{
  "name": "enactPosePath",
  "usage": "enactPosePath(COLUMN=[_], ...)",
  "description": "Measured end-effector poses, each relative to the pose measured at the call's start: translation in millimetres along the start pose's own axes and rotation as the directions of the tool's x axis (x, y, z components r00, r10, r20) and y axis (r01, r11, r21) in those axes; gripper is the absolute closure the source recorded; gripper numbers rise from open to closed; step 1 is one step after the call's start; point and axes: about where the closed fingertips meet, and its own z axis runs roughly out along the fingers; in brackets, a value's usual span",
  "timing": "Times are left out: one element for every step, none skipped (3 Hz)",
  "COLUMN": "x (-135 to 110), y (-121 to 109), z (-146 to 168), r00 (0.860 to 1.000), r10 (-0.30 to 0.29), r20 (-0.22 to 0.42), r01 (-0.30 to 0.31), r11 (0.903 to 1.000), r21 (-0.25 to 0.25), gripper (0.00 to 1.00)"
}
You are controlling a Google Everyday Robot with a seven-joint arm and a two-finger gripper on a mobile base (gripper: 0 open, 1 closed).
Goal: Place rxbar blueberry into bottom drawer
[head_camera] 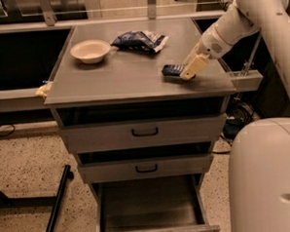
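The robot's pale claw is down at the right front part of the grey metal tabletop, at the end of a white arm that reaches in from the upper right. It rests over the right end of the small flat dark navy-blue snack bar, which is near the front edge of the tabletop. Whether the claw has closed on the bar or only touches it cannot be told. Farther back on the tabletop sit a crumpled blue-and-white snack bag and, to its left, a round white bowl. Below, the two shallow grey drawers with black handles (the top one and the middle one) are pushed nearly in. The deep grey bottom drawer is pulled out, its plain floor showing.
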Motion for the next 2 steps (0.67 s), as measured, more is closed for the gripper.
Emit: enactPosePath(x=[-7.2,-7.8], y=[28.3,73.0], z=[-36.8,-80.7], r00=[0.996,0.984], r10=[-0.082,-0.172], r20=[0.025,0.037], r01=[0.081,0.17], r11=[0.9965,0.9842], r21=[0.018,0.049], gripper=[1.0,1.0])
